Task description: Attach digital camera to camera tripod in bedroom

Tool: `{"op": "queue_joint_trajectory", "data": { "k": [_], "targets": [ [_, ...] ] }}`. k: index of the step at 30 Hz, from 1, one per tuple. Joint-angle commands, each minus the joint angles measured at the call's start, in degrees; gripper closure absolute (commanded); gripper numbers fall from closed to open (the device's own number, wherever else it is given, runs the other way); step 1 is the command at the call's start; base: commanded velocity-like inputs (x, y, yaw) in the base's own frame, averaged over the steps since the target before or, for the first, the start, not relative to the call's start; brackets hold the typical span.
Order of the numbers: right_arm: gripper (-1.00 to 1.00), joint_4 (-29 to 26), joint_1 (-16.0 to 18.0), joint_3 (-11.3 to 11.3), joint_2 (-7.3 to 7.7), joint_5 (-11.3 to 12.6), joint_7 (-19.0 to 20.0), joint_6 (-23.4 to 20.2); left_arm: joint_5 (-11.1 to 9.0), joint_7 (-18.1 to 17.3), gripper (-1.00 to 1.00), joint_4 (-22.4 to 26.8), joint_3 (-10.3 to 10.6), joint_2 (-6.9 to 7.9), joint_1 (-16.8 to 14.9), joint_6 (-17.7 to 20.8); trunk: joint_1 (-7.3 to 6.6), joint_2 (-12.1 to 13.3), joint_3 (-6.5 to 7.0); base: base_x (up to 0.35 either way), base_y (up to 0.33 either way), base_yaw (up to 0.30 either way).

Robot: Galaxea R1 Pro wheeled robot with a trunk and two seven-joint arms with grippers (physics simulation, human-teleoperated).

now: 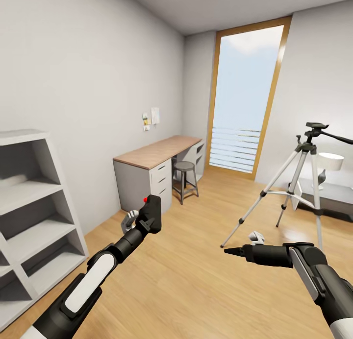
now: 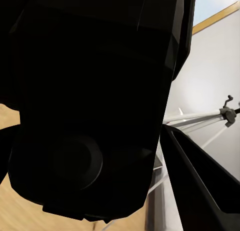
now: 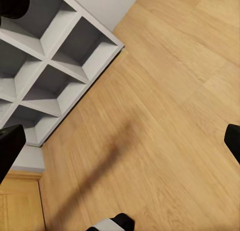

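The digital camera (image 1: 151, 209), matte black with a red button on top, is held upright over the wood floor in my left gripper (image 1: 142, 224), which is shut on it. In the left wrist view the camera's dark body (image 2: 95, 106) sits against one black finger (image 2: 200, 181), with the camera tripod's silver legs (image 2: 205, 118) behind it. The camera tripod (image 1: 304, 180) stands at the right by the window, its black head and pan handle on top. Below and left of the tripod, my right gripper (image 1: 230, 251) points left and is open, its fingers (image 3: 10, 151) wide apart over bare floor.
A grey shelf unit (image 1: 29, 206) stands against the left wall and also appears in the right wrist view (image 3: 50, 66). A wood-topped desk (image 1: 157, 155) with a round stool (image 1: 185, 178) is at the back. A tall window (image 1: 245, 99), a white lamp (image 1: 331, 161) and dark furniture are at the right.
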State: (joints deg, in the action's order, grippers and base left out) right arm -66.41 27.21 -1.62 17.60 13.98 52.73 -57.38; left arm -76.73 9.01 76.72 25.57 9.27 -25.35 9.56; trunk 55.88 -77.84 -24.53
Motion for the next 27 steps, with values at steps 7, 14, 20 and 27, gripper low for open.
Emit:
{"op": "queue_joint_trajectory", "data": {
  "k": [7,14,20,27],
  "targets": [
    [-1.0,0.04,0.04,-0.05,-0.02,-0.18,0.27,-0.19,-0.44,0.31,1.0,0.1,0.09,0.05,-0.05,0.02,-1.54,2.78,1.2,0.0,0.0,0.0],
    [-1.0,0.04,0.04,-0.05,-0.02,-0.18,0.28,-0.19,-0.47,0.31,1.0,0.1,0.09,0.07,-0.05,0.02,-3.08,5.59,2.45,0.0,0.0,0.0],
    [-1.0,0.04,0.04,-0.05,-0.02,-0.18,0.27,-0.19,-0.46,0.31,1.0,0.1,0.06,0.1,-0.05,0.02,-4.4,7.99,3.53,0.0,0.0,0.0],
    [-1.0,0.46,0.04,-0.05,-0.02,-0.18,0.32,-0.19,-0.44,0.31,1.0,0.1,0.06,0.13,-0.05,0.02,-5.94,10.8,4.79,0.0,0.0,0.0]
  ]
}}
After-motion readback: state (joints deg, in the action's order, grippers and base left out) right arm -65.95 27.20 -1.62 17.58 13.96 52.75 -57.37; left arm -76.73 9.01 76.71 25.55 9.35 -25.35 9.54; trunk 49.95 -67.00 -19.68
